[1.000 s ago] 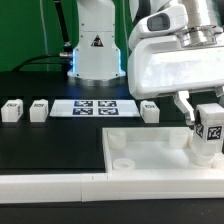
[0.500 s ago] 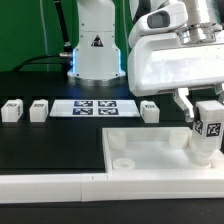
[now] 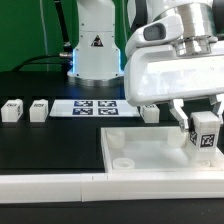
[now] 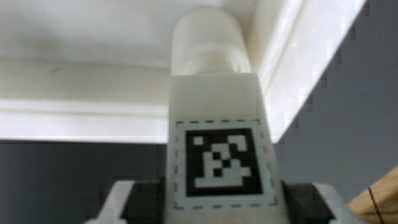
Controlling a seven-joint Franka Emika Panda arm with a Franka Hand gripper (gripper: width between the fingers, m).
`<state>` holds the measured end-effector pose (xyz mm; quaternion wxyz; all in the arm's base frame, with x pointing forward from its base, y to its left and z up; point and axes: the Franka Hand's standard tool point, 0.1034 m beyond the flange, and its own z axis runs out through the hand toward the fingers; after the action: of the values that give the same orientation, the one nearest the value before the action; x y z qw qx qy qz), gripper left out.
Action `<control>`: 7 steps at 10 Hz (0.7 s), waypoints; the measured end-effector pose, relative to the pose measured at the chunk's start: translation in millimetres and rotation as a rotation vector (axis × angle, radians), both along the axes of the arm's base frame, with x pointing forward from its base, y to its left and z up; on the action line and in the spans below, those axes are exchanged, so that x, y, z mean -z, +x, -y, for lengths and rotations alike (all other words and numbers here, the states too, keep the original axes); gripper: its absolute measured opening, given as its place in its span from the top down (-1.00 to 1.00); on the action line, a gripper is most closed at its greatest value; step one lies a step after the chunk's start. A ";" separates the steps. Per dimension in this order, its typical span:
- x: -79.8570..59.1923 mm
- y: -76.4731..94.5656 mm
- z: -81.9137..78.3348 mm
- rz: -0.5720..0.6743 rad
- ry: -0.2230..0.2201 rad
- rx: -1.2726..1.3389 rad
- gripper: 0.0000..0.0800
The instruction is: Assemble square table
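The white square table top lies at the exterior view's lower right, rim raised, a round socket showing near its front left corner. My gripper is shut on a white tagged leg and holds it over the top's right side. In the wrist view the leg runs from my jaws toward the top's rim corner, its tag facing the camera. Three more leg blocks stand on the black table: two at the left and one in the middle.
The marker board lies flat behind the top, in front of the robot base. A long white bar-shaped wall runs along the front edge.
My gripper has turned and come down slightly with the leg; the leg's tag now sits lower and tilted compared with a second ago.
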<state>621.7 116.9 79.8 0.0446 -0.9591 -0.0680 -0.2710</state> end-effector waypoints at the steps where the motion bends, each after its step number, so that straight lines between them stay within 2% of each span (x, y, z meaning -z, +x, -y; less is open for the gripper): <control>1: 0.0 1.3 -0.8 0.023 0.003 0.002 0.27; 4: 0.0 0.8 -0.6 0.040 0.006 0.008 0.27; 5: 0.1 0.9 -0.5 0.040 0.005 0.008 0.11; 6: 0.1 0.9 -0.4 0.040 0.005 0.008 0.11; 7: 0.1 0.9 -0.4 0.040 0.005 0.007 -0.27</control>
<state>622.6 117.3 79.8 0.0447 -0.9536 -0.0646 -0.2907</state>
